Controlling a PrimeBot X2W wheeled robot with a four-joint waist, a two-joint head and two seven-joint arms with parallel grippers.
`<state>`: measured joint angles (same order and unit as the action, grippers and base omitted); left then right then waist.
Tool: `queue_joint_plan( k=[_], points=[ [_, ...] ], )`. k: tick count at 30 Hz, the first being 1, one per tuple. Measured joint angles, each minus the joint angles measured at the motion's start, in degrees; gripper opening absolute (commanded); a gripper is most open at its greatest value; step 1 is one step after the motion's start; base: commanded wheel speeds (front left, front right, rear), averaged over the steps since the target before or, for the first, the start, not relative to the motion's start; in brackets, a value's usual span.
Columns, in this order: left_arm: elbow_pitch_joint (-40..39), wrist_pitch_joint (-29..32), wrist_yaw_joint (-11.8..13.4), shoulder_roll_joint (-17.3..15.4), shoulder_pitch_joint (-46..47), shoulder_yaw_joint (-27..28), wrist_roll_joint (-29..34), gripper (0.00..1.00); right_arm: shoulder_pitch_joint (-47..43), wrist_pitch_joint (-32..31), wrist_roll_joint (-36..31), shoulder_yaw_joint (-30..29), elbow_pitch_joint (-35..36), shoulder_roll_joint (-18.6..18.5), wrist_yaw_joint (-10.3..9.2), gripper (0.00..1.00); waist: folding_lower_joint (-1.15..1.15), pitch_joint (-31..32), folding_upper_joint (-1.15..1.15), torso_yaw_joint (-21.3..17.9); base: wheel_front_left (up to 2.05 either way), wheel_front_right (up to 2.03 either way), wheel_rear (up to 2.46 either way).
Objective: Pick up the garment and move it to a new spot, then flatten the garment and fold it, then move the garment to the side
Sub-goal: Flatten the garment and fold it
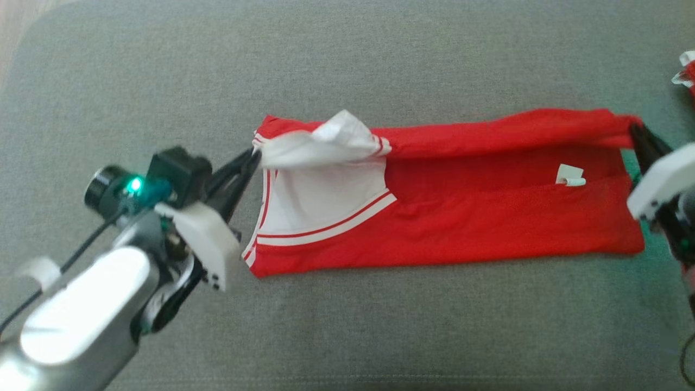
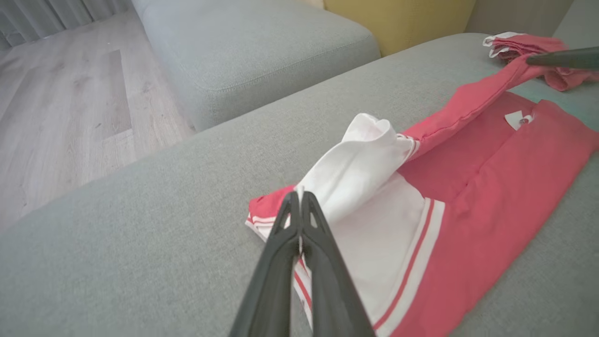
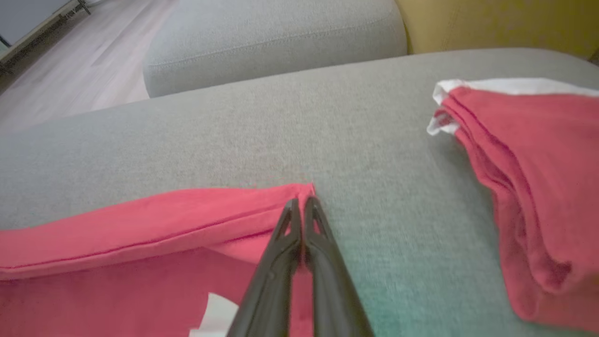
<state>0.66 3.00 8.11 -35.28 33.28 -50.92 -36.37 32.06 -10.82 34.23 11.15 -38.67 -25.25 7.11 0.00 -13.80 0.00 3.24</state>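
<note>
Garment (image 1: pixel 450 217) pinched at both ends.
Your left gripper (image 1: pixel 255 157) and right gripper (image 1: pixel 634 130) clamp it; red pile (image 3: pixel 529 187) sits far right.

A grey cushion (image 1: pixel 347 336) bears a red garment (image 1: pixel 488 228) and a folded pile (image 3: pixel 538 164).

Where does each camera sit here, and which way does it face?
Head view: from above, down on the couch; left claw and right claw pinch the red garment's ends.
Left wrist view: along left claw, across the garment toward right claw.
Right wrist view: along right claw, at the garment's corner.
Shared: both wrist views catch the folded pile.
</note>
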Motion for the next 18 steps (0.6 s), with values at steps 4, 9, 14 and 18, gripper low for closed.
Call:
queue_joint_plan(
  k=[4,9,14,18],
  points=[
    [-2.8,0.0,2.1,-1.4,-3.3,0.0,-0.6,0.0,-4.6,-1.0,0.0,-2.1,2.9,0.0,0.0,0.0,0.0,-0.4,0.0,0.2,0.0,0.0,0.0],
    [-4.7,-0.1,4.1,-1.7,-6.3,0.0,-0.7,0.0,-8.3,-2.4,-0.7,-5.6,5.1,0.2,0.0,0.0,0.0,-1.0,0.0,0.3,0.0,0.0,0.0],
    [-5.3,-0.7,5.3,-2.2,-7.8,-0.3,-0.7,0.0,-11.5,-3.8,-1.5,-8.4,8.6,1.3,0.0,0.0,0.0,-1.2,0.0,0.5,0.0,0.0,0.0],
    [-5.2,-1.1,5.8,-2.2,-8.6,-0.6,-0.6,0.0,-14.8,-4.9,-2.4,-10.3,11.7,2.2,0.0,0.0,0.0,-1.2,0.0,0.5,0.0,0.0,0.0]
  ],
)
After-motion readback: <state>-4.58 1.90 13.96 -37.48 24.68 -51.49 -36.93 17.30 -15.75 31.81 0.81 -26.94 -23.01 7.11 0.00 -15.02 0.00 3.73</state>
